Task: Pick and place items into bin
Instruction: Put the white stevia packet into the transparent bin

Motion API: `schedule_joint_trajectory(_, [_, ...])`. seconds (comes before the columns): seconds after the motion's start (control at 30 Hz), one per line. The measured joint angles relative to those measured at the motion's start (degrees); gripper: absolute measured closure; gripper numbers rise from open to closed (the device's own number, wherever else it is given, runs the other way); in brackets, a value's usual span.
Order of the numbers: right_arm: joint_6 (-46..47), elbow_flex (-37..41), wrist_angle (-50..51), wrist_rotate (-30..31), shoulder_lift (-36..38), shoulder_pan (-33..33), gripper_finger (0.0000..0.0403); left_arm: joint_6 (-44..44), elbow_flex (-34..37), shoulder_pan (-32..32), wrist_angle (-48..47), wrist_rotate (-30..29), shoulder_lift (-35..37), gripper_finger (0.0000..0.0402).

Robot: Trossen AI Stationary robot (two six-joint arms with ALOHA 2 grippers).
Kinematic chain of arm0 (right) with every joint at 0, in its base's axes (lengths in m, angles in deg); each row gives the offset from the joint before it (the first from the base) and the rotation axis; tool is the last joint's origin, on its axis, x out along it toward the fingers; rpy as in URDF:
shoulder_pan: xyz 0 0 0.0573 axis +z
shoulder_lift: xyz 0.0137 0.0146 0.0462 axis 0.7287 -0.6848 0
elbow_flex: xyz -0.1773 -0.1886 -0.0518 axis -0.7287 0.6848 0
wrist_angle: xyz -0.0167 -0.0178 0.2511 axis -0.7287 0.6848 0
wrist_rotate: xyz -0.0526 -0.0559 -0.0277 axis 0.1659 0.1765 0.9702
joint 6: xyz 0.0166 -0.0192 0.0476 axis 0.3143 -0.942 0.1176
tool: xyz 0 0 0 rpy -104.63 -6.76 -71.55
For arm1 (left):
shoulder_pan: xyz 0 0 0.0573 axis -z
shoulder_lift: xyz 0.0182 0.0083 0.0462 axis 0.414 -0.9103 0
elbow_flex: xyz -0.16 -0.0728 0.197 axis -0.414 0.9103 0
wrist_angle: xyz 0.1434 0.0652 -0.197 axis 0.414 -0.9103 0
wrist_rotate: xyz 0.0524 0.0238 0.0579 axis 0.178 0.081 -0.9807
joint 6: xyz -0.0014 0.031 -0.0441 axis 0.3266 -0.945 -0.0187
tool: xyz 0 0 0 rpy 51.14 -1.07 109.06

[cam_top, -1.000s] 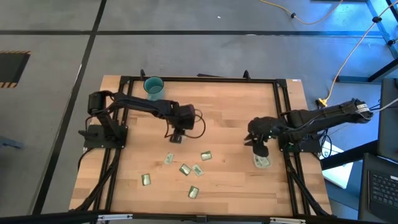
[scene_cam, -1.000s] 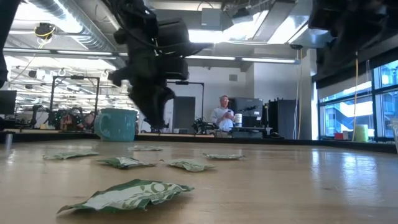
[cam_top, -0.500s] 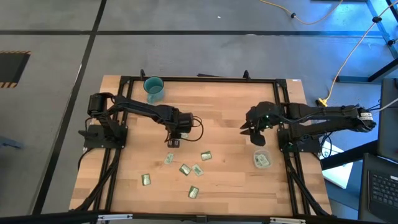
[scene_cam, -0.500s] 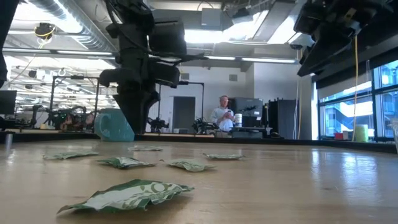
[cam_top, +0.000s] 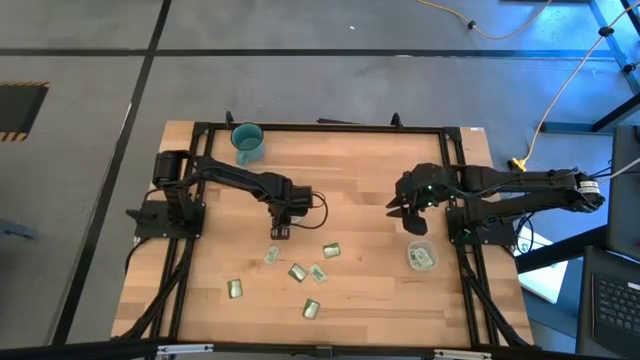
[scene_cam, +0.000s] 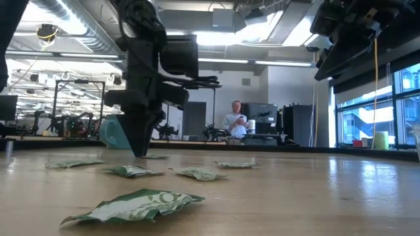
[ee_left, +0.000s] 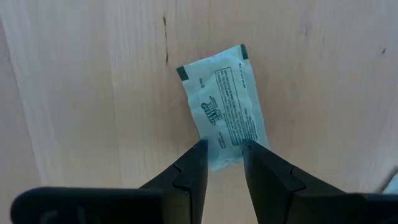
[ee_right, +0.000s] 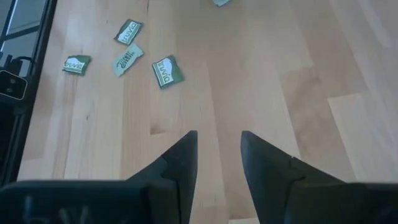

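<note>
Several pale green foil packets (cam_top: pixel 300 272) lie flat on the wooden table, toward its near side. My left gripper (ee_left: pixel 224 146) is open and lowered to the tabletop (scene_cam: pixel 141 152). Its two fingers stand on either side of the near end of one pale packet (ee_left: pixel 222 99), which lies flat with its printed side up. The clear bin (cam_top: pixel 421 257) stands near the table's right edge with packets inside. My right gripper (cam_top: pixel 405 214) is open and empty, raised above the table on the far side of the bin (ee_right: pixel 217 137). My left gripper comes from above, pointing down, with one finger (ee_left: pixel 194 163) on each side of the packet's near end (ee_left: pixel 224 155). The packet lies flat on the table. I cannot tell whether the fingers touch it.
A teal mug (cam_top: pixel 246 140) stands at the far left corner of the table. One packet (scene_cam: pixel 134 204) lies close to the near edge. Dark frame rails run along the table's sides. Bare wood lies between the two arms. A person stands far off in the room.
My left gripper has come down to the tabletop and shifted a little toward the near edge, closer to the scattered packets. My right gripper has drawn from over the bin toward the far edge, then held still.
</note>
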Motion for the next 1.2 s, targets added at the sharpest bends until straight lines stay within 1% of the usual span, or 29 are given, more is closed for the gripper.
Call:
schedule_joint_trajectory(0.13, [0.0, 0.0, 0.05, 0.02, 0.0, 0.0, 0.0276, 0.11, -0.03, 0.0, -0.12, -0.01, -1.12, 0.0305])
schedule_joint_trajectory(0.23, [0.28, 0.0, 0.02, 0.02, 0.0, 0.0, 0.0276, 0.4, 0.0, 0.0, -0.26, -0.05, -1.44, 0.0317])
schedule_joint_trajectory(0.53, [-1.41, 0.0, -0.19, 0.13, 0.0, 0.0, 0.0276, 0.92, 0.08, -0.04, 0.11, -0.17, -1.31, 0.0395])
schedule_joint_trajectory(0.73, [-3.17, 0.1, -1.11, 0.2, 0.0, 0.0, 0.0276, 0.43, 0.39, 0.0, 0.2, 0.19, 1.62, 0.0399])
schedule_joint_trajectory(0.8, [-4.42, 0.82, -4.76, 0.19, -0.02, 0.0, 0.0276, 0.24, -0.32, 0.02, 1.69, 0.09, 3.62, 0.0399])
schedule_joint_trajectory(0.87, [-6.79, 1.96, -9.52, 0.18, -0.02, 0.0, 0.0276, -1.44, -0.63, 0.0, 6.32, 0.32, 4.95, 0.0398])
schedule_joint_trajectory(0.93, [-11.25, 3.51, -15.48, 0.2, -0.04, 0.0, 0.0276, -3.58, -0.51, -0.05, 11.83, 2.63, 5.47, 0.0399])
schedule_joint_trajectory(0.97, [-13.9, 4.17, -17.66, 0.18, -0.04, 0.0, 0.0276, -4.39, -0.5, -0.24, 15.2, 4.89, 5.73, 0.0399])
schedule_joint_trajectory(1.03, [-20.51, 5.25, -21.13, 0.2, -0.06, 0.24, 0.0276, -4.99, -0.68, -0.74, 22.25, 11.55, 6.03, 0.0399])
schedule_joint_trajectory(1.13, [-29.11, 5.55, -23.81, 0.17, -0.21, 1.12, 0.0276, -2.04, -0.66, -2.06, 28.44, 23.03, 5.9, 0.0398])
schedule_joint_trajectory(1.2, [-32.69, 5.55, -25.7, 0.13, -0.41, 1.91, 0.0276, 0.31, -0.66, -2.86, 31.8, 27.92, 5.69, 0.0399])
